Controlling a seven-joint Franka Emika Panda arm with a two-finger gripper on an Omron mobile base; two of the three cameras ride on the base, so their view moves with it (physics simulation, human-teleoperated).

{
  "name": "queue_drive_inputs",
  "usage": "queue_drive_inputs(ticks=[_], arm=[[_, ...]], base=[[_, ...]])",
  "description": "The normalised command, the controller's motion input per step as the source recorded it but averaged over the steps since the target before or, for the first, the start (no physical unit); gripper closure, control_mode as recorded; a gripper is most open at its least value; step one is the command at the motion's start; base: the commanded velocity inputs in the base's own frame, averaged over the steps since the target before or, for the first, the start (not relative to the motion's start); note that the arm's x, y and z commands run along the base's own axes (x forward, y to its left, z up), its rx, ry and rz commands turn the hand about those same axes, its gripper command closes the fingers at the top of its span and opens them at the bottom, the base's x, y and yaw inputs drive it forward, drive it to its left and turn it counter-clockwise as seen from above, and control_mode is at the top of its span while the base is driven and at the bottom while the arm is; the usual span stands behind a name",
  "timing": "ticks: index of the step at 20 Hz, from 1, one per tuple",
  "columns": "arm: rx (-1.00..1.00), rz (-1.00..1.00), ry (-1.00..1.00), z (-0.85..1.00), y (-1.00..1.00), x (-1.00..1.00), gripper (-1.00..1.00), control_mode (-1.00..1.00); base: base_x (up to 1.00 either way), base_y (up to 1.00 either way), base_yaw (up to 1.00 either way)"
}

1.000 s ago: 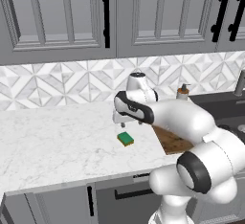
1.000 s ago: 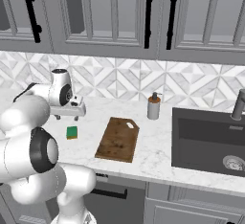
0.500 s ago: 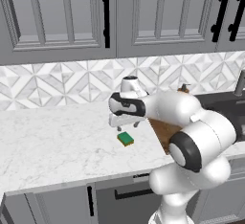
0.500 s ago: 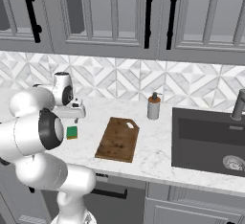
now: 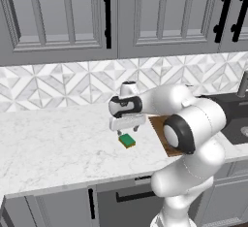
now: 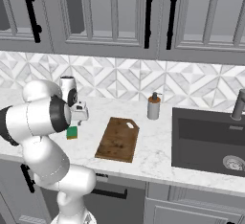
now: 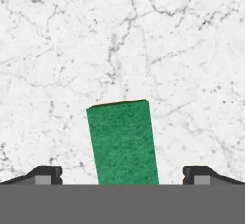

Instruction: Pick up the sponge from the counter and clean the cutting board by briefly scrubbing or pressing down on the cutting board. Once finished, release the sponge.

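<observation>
Hovering claw [image 7: 122, 175], wide open, straddling sponge [image 7: 123, 141]

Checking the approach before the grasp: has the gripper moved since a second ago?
Yes. Against the unmoved sponge on the counter, the gripper has come down toward it and now hangs just above, jaws open either side.

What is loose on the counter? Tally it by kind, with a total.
Sponge: 1
Cutting board: 1
Soap dispenser bottle: 1
Total: 3
</observation>
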Motion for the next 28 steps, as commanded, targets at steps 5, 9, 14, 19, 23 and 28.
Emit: queue_drive_inputs(ticks=[5,9,14,19,23,28], arm=[[0.0,0.0,0.02,-0.28,0.0,0.0,-1.0,-1.0],[0.0,0.0,0.0,-0.11,0.0,-0.03,-1.0,-1.0],[0.0,0.0,0.0,-0.02,0.0,-0.05,-1.0,-1.0],[0.0,0.0,0.0,-0.12,0.0,-0.07,-1.0,-1.0],[0.0,0.0,0.0,-0.13,0.0,-0.01,-1.0,-1.0],[0.0,0.0,0.0,-0.12,0.0,0.0,-1.0,-1.0]], base=[[0.0,0.0,0.0],[0.0,0.0,0.0],[0.0,0.0,0.0],[0.0,0.0,0.0],[0.0,0.0,0.0],[0.0,0.0,0.0]])
